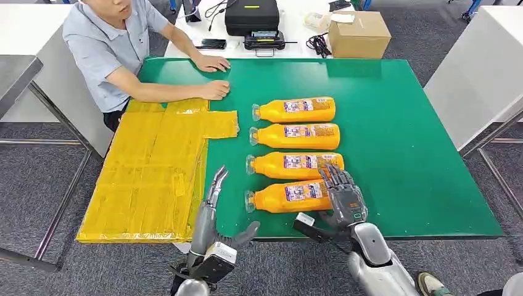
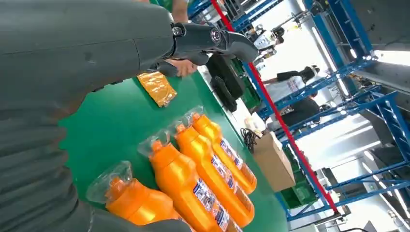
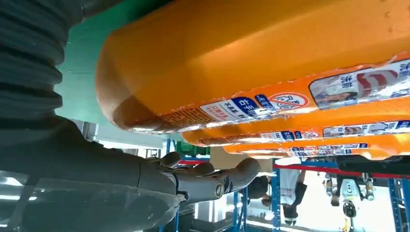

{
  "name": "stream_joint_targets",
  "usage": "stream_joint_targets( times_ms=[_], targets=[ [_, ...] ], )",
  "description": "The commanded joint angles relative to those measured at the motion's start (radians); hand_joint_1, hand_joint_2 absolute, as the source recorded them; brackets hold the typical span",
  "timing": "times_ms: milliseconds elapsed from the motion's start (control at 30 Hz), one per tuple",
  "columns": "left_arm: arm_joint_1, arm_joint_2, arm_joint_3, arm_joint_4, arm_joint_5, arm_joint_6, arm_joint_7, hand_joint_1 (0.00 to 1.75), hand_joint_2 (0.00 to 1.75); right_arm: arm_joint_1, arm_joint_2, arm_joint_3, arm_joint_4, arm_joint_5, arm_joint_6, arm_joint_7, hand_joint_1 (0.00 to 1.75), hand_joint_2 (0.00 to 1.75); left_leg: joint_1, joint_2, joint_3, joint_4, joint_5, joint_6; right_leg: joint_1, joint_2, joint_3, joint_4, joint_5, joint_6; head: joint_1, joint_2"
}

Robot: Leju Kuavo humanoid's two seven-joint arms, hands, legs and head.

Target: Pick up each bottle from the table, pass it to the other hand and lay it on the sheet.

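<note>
Four orange bottles lying in a row mid-desk on the green desk (image 1: 401, 123), caps toward the yellow sheet (image 1: 154, 179) that overhangs the desk's left edge. Nearest bottle (image 1: 290, 196) close to the front edge, still on the desk. Right hand (image 1: 343, 194) spread over that bottle's base end, fingers apart, gripping nothing. Left hand (image 1: 213, 213) raised at the front edge beside the sheet, fingers extended, empty. Person's forearms (image 1: 185, 91) resting at the far-left corner.

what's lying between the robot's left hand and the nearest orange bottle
Nothing: in the head view, bare green table mat separates the left hand from the nearest orange plastic bottle.
</note>
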Motion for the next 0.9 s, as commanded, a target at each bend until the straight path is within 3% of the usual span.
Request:
stream_joint_targets(
  times_ms=[33, 133, 167, 200, 233, 500, 900],
  targets=[
    [-0.044, 0.028, -0.035, 0.067, 0.029, 0.004, -0.013, 0.0, 1.75, -0.018, -0.004, 0.083, 0.038, -0.002, 0.023, -0.011, 0.0, 1.75, 0.001, 0.001, 0.005, -0.001, -0.002, -0.002, 0.001, 0.001, 0.004, -0.001, -0.001, -0.003, 0.0, 0.0],
    [-0.048, 0.025, -0.036, 0.074, 0.038, 0.004, -0.024, 0.0, 1.75, 0.016, 0.0, 0.112, -0.006, -0.016, 0.029, -0.015, 0.0, 1.75, 0.001, 0.0, 0.003, -0.001, -0.001, -0.002, 0.001, 0.0, 0.003, -0.001, -0.001, -0.002, 0.0, 0.0],
    [-0.048, 0.024, -0.037, 0.073, 0.036, 0.004, -0.022, 0.0, 1.75, 0.028, 0.0, 0.117, -0.02, -0.038, 0.04, -0.024, 0.1, 1.75, 0.001, 0.001, 0.005, -0.001, -0.002, -0.002, 0.002, 0.0, 0.005, -0.001, -0.002, -0.003, 0.0, 0.0],
    [-0.048, 0.024, -0.037, 0.073, 0.035, 0.004, -0.02, 0.0, 1.75, 0.037, -0.003, 0.123, -0.029, -0.046, 0.048, -0.025, 1.4, 1.75, 0.001, 0.0, 0.004, -0.001, -0.001, -0.002, 0.001, 0.0, 0.004, -0.001, -0.001, -0.002, 0.0, 0.0],
    [-0.046, 0.023, -0.038, 0.07, 0.032, 0.004, -0.02, 0.0, 1.75, 0.048, -0.007, 0.125, -0.04, -0.049, 0.046, -0.026, 1.75, 1.75, 0.002, 0.0, 0.006, -0.001, -0.002, -0.002, 0.002, -0.001, 0.006, -0.001, -0.002, -0.003, 0.0, 0.0],
    [-0.045, 0.027, -0.033, 0.062, 0.032, 0.004, -0.014, 0.0, 1.75, 0.075, -0.012, 0.09, -0.058, -0.159, 0.092, -0.063, 1.75, 1.75, 0.002, -0.001, 0.006, 0.0, -0.002, -0.003, 0.002, -0.002, 0.006, -0.001, -0.002, -0.003, 0.0, 0.0],
    [-0.022, 0.015, -0.006, 0.037, 0.009, 0.003, -0.01, 0.0, 1.75, 0.088, -0.011, 0.051, -0.03, -0.165, 0.083, -0.061, 1.75, 1.75, 0.001, -0.001, 0.004, -0.001, -0.001, -0.002, 0.001, -0.002, 0.005, -0.001, -0.001, -0.002, 0.0, 0.0]
  ],
)
